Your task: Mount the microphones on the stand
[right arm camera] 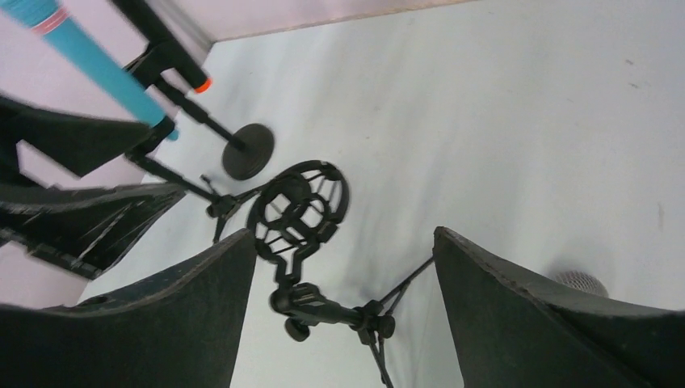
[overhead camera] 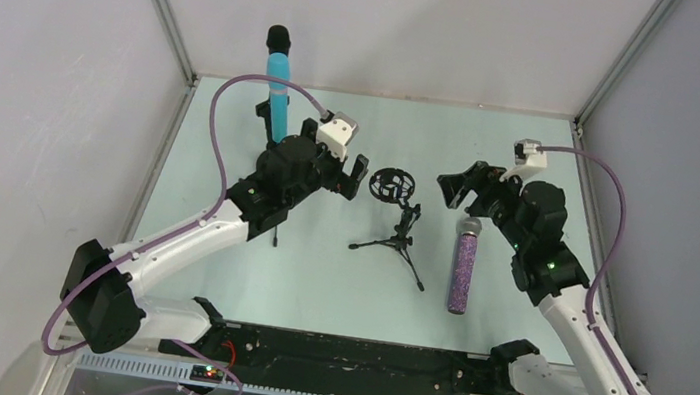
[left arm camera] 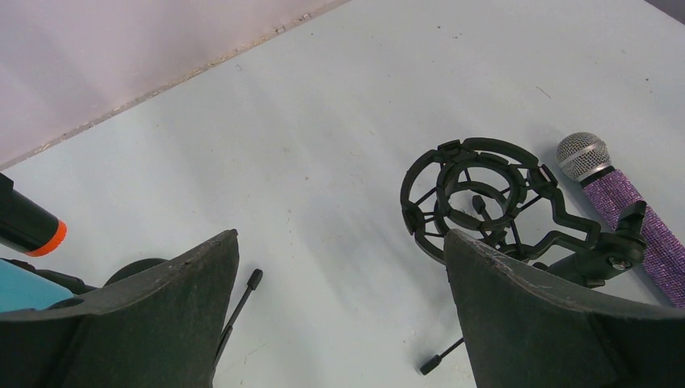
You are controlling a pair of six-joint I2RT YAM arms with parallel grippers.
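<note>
While the purple mic (overhead camera: 463, 272) lies flat right of centre in the top view, mesh head toward the back, the cyan mic (overhead camera: 279, 98) stands upright at upper left. The black mic (left arm camera: 28, 226) shows its orange end at the left edge of my left wrist view. Mid-frame sits the tripod stand (overhead camera: 394, 213), near the purple mic. My left gripper (overhead camera: 357, 176) hangs just left of its ring, jaws apart. My right gripper (overhead camera: 458, 184) hovers by the purple mic's head, jaws also apart.

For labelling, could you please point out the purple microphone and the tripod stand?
purple microphone (overhead camera: 463, 272): top view, on its glittery handle.
tripod stand (overhead camera: 407, 229): top view, on the stem above its legs.
</note>
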